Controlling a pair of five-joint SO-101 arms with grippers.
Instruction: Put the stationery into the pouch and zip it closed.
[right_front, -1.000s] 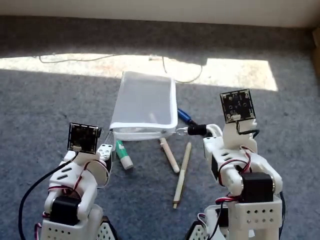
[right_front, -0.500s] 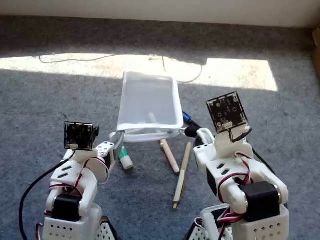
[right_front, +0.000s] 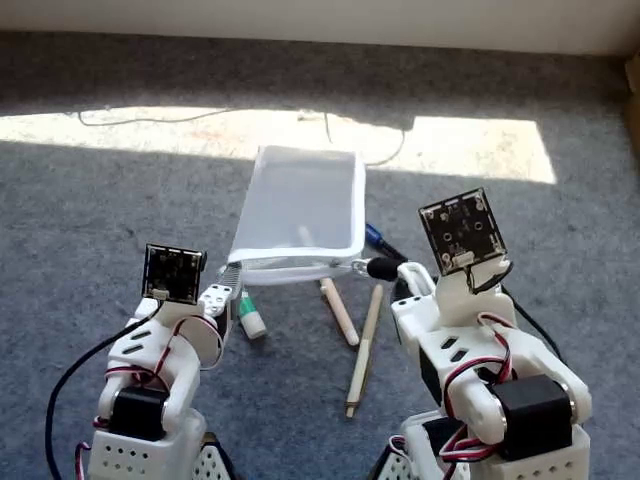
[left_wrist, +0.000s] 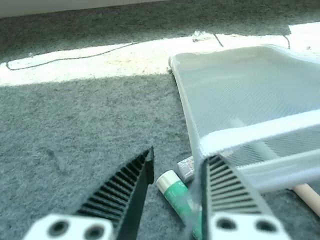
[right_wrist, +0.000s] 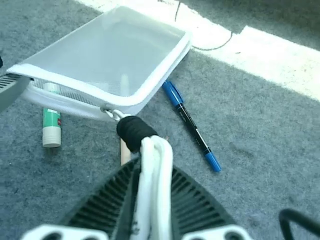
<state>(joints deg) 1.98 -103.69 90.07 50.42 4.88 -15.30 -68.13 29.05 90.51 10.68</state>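
Plainly white, translucent mesh pouch (right_front: 300, 208)

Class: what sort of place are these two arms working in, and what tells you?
Probably the floor of an indoor room: grey carpet lies under everything, a patch of sunlight falls across it as if through a window, and a thin cable trails over it.

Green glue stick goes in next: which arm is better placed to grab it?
Left. Its open pincer sits right at the glue stick beside the pouch; the right pincer is shut on the zip pull.
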